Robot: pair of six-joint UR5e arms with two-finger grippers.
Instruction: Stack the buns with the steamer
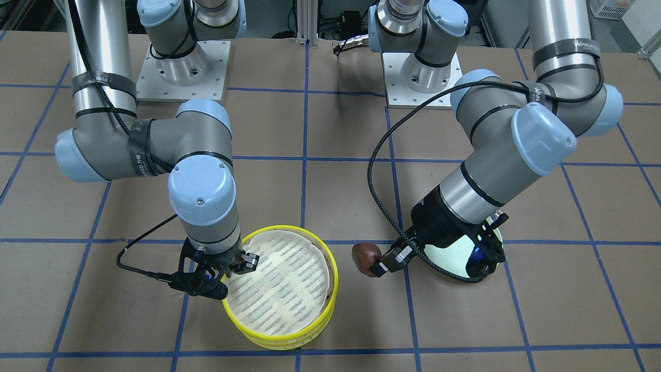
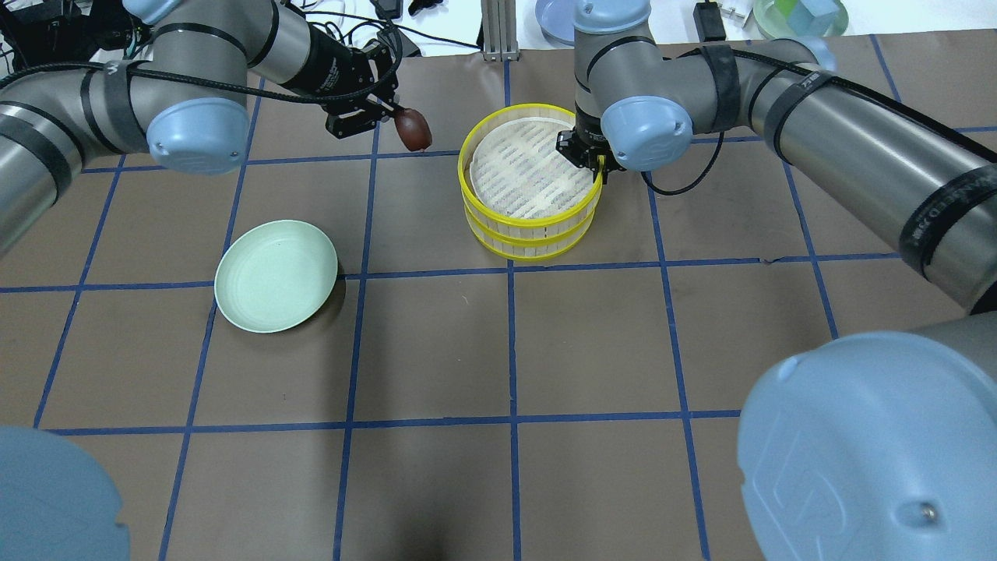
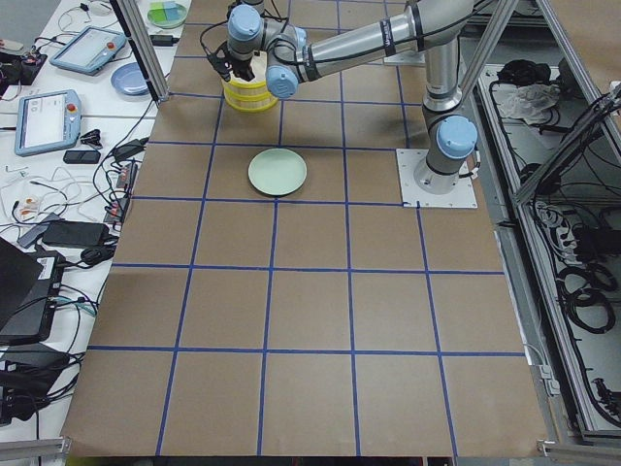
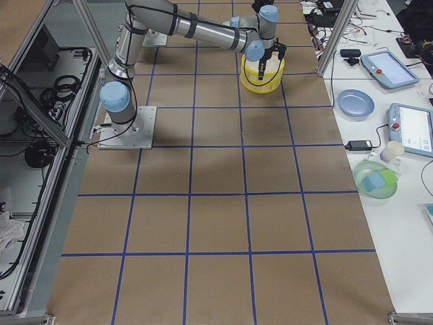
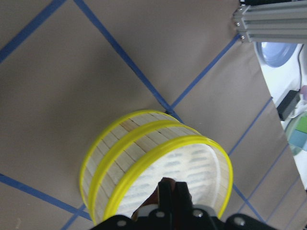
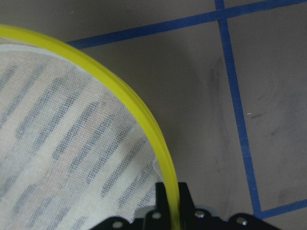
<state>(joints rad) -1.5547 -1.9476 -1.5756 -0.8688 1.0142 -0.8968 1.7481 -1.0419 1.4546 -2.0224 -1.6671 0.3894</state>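
The steamer's two yellow-rimmed tiers (image 2: pixel 530 226) stand stacked on the table, and also show in the front view (image 1: pixel 281 330). The top tier's white mesh liner (image 2: pixel 526 175) is bare. My right gripper (image 2: pixel 596 160) is shut on the top tier's rim; the right wrist view shows its fingers (image 6: pixel 184 199) straddling the yellow rim (image 6: pixel 139 110). My left gripper (image 2: pixel 393 117) is shut on the dark reddish-brown bun (image 2: pixel 414 129) and holds it in the air to the left of the steamer (image 5: pixel 144 158). The bun also shows in the front view (image 1: pixel 365 257). The cream-white bun is hidden.
A pale green plate (image 2: pixel 276 276) lies empty on the table, nearer the robot than the left gripper. The brown mat carries a grid of blue tape lines. A side table with tablets, bowls and cables (image 3: pixel 58 107) runs along the far edge.
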